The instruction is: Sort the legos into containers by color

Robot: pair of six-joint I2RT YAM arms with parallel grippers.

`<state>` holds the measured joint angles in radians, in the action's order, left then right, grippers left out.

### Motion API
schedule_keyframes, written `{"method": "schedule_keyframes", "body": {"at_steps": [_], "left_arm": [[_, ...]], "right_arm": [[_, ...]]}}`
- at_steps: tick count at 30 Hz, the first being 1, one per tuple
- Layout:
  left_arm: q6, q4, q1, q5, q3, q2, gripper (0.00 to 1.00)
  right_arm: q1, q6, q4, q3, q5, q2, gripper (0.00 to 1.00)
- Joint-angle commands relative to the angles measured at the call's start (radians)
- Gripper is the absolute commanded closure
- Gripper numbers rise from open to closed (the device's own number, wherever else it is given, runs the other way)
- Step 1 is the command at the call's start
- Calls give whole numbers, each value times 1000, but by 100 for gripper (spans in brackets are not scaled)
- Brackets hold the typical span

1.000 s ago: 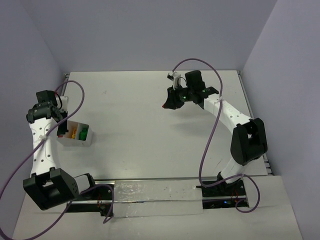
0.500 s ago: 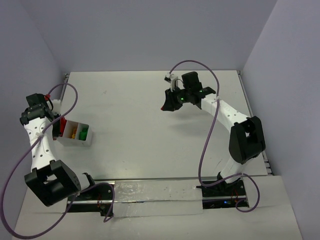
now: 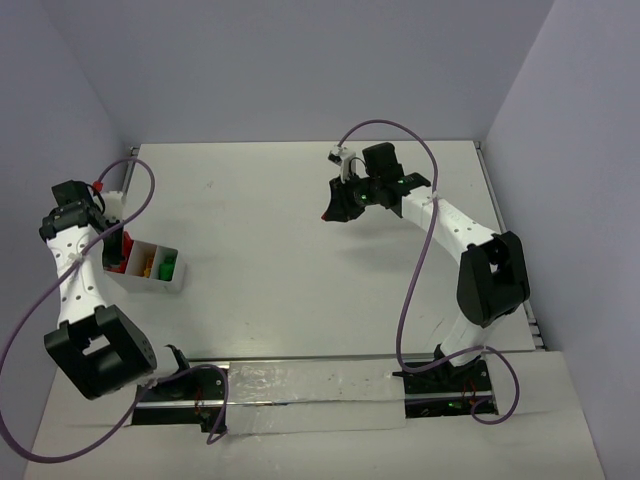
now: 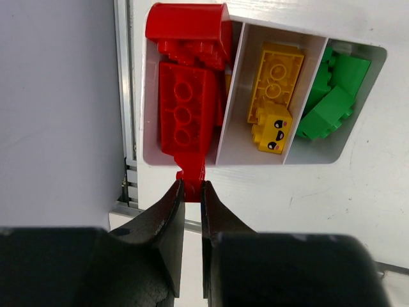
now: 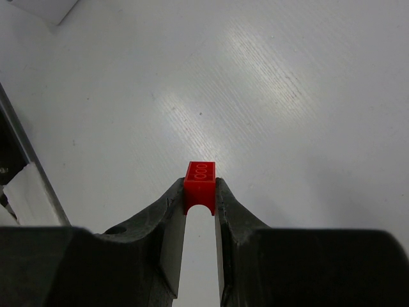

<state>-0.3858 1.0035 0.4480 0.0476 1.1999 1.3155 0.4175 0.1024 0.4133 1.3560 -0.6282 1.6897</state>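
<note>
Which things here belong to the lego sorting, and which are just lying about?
Job: left gripper, red brick it holds; right gripper, its red brick; white tray; yellow bricks; green bricks.
Lying about: purple cables; metal rail.

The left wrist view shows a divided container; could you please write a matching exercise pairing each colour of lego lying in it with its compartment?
Sides are as seen in the left wrist view of the container.

Column one:
1. yellow legos
2. green legos
3. red legos

Column two:
A. left compartment
B. right compartment
C. middle compartment

Pairs: 1-C, 2-B, 3-A.
</note>
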Motion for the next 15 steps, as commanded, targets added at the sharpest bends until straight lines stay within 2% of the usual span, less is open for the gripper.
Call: {"method": "schedule_keyframes", "body": {"at_steps": [1,11,15], "left_arm": [[-4,-51,14,-10,50,12,98],[-16,-81,33,-14,60,38,97],[-18,-85,40,-17,73,52,93]], "right_arm": [[9,13,1,42,2,3,100],[9,9,-1,45,-2,10,100],[10,6,-1,46,-4,10,100]]}}
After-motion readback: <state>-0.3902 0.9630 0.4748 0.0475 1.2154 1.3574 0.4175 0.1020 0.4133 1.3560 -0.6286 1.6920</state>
